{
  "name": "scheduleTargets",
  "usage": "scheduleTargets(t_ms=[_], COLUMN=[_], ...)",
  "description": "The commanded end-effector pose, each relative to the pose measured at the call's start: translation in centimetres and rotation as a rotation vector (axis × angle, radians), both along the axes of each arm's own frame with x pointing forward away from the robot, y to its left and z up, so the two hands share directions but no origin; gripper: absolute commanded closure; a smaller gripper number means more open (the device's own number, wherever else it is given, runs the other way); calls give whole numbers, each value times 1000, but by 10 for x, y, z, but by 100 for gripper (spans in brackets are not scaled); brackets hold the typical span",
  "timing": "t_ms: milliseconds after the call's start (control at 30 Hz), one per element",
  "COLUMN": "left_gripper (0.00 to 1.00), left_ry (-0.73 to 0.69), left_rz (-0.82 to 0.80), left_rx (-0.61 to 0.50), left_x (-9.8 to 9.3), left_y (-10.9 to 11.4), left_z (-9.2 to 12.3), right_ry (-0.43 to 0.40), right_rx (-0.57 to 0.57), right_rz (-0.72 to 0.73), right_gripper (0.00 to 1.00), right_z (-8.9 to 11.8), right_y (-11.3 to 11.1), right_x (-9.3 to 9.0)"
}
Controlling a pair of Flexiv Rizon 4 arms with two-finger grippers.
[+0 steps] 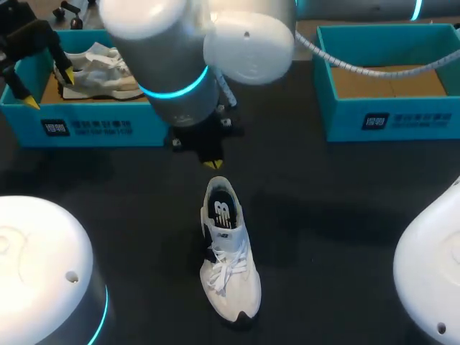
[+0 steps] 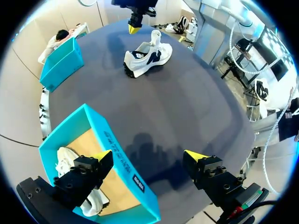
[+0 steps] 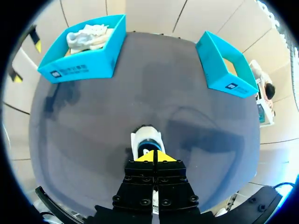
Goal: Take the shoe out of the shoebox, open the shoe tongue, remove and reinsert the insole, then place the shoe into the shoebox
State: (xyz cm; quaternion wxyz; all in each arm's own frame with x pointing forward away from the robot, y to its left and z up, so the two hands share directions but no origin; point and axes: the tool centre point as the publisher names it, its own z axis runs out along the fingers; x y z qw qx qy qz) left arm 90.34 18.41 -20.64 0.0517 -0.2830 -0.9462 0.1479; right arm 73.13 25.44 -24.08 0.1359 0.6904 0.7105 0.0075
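With shoe (image 1: 228, 248) lying mid-frame on the table (image 1: 323, 215), left jaws open at upper left, right jaws closed empty beside its heel (image 1: 218, 188): lower gently, lift tongue (image 1: 224, 234) toeward.

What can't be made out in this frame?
Right tool: head view, its own arm hides part of it.
Table shoe: right wrist view, that tool covers most of it.
Boxed shoe: left wrist view, the left tool hides part of it.
Insole: head view, too small to tell if seated.
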Motion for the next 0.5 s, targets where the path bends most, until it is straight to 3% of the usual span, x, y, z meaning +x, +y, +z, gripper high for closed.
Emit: scheduleTargets(t_ms=[33, 133, 500], left_gripper=[0, 0, 0], left_ry=[1, 1, 1], left_rz=[-1, -1, -1], left_rx=[2, 2, 2], left_x=[0, 0, 0], left_y=[0, 0, 0], left_z=[1, 1, 1], right_ry=[-93, -105, -105], right_rx=[2, -11, -11], right_rz=[-50, -27, -27], right_gripper=[100, 100, 100], right_z=[-16, -23, -23], right_y=[0, 1, 1], right_x=[-29, -36, -36])
